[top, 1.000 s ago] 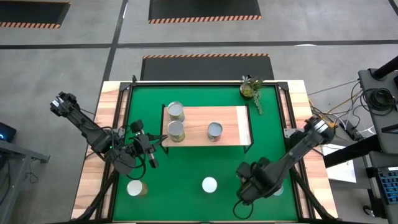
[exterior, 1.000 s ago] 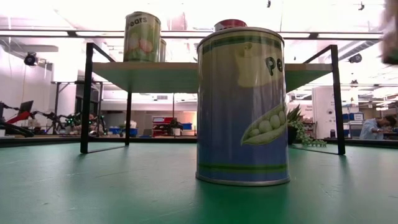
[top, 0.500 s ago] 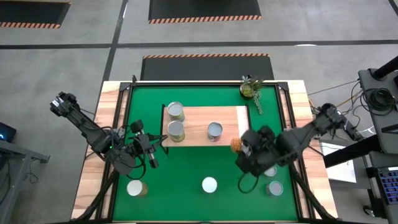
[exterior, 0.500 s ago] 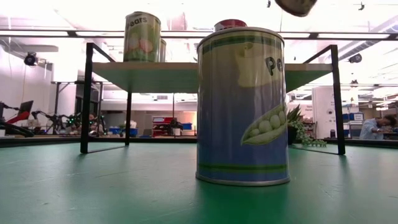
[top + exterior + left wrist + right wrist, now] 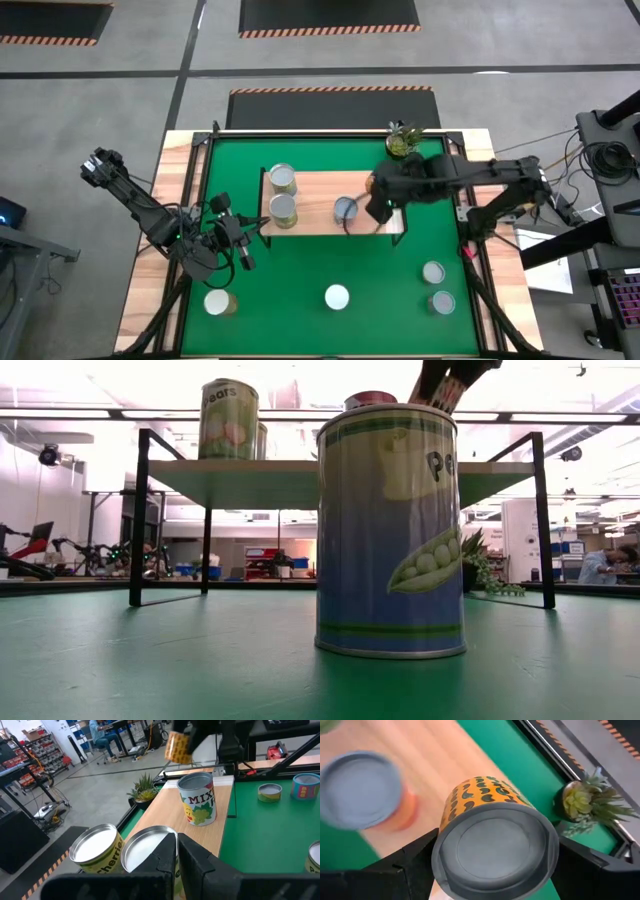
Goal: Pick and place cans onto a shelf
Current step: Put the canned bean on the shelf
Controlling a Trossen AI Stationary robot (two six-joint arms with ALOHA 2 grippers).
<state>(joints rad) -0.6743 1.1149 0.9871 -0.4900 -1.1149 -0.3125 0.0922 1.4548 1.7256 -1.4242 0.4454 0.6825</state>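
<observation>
The shelf (image 5: 320, 216) stands mid-mat with three cans (image 5: 283, 180) (image 5: 284, 209) (image 5: 345, 209) upright on its wood top. Over its right end my right gripper (image 5: 376, 198) hangs in the air, shut on an orange can with dark marks (image 5: 178, 746). Several more cans (image 5: 217, 302) (image 5: 337, 297) (image 5: 433, 272) stand on their bases on the green mat. In the low view the nearest of these is a tall peas can (image 5: 390, 530). My left gripper (image 5: 176, 851) is shut on nothing, just left of the shelf (image 5: 220, 822). My right gripper pinches the orange can's curved side wall (image 5: 470, 795) between its two fingers (image 5: 412, 865), one on each side. The fingers slant down from the table's right. The can is lifted clear above the shelf and tilted, its silver end (image 5: 495, 847) facing the wrist.
A small potted plant (image 5: 402, 143) sits at the mat's far right corner, close behind the right gripper. Black frame posts (image 5: 140, 515) stand at the shelf's corners. A pale wooden border (image 5: 160, 290) runs around the mat.
My right gripper has risen from the near right of the mat and swung toward the far edge and left, turning as it went. It has kept the orange can in its hold, and the can now hangs over the shelf's right end.
</observation>
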